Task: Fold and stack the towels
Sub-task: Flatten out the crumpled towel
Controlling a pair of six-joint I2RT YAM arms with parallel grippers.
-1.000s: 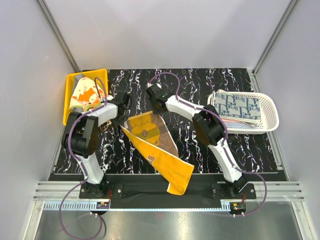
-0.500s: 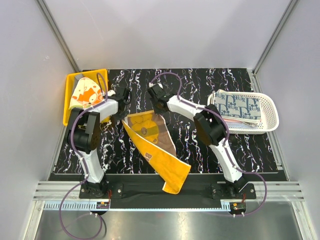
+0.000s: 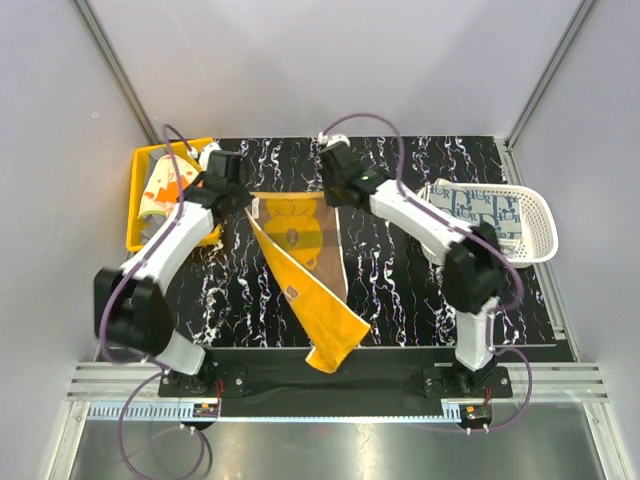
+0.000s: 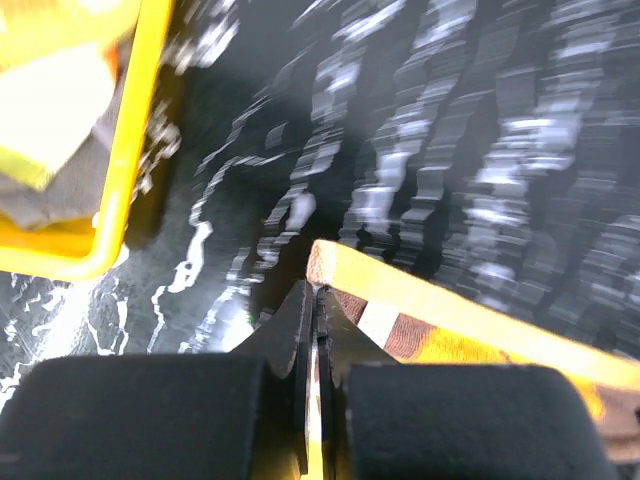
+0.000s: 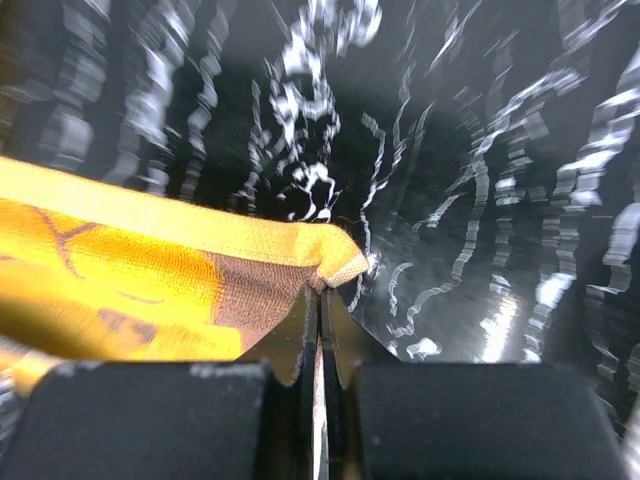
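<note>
Black worktop (image 3: pixel 420 300): left claw (image 3: pixel 243 193), right claw (image 3: pixel 333 192) clenching orange towel (image 3: pixel 297 228) corners, carrying edge farther back, spreading it for folding

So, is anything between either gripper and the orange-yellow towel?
Nothing visible does. The left gripper and the right gripper are each shut on a far corner of the orange-yellow towel.

The orange-yellow towel (image 3: pixel 325 315) has a brownish panel printed with yellow shapes. The counter (image 3: pixel 400 300) is black, veined white like marble. The yellow bin (image 3: pixel 132 210) shows a white towel (image 3: pixel 160 192) blotched orange; the white basket (image 3: pixel 533 222), a blue-and-white patterned towel (image 3: pixel 480 210).
</note>
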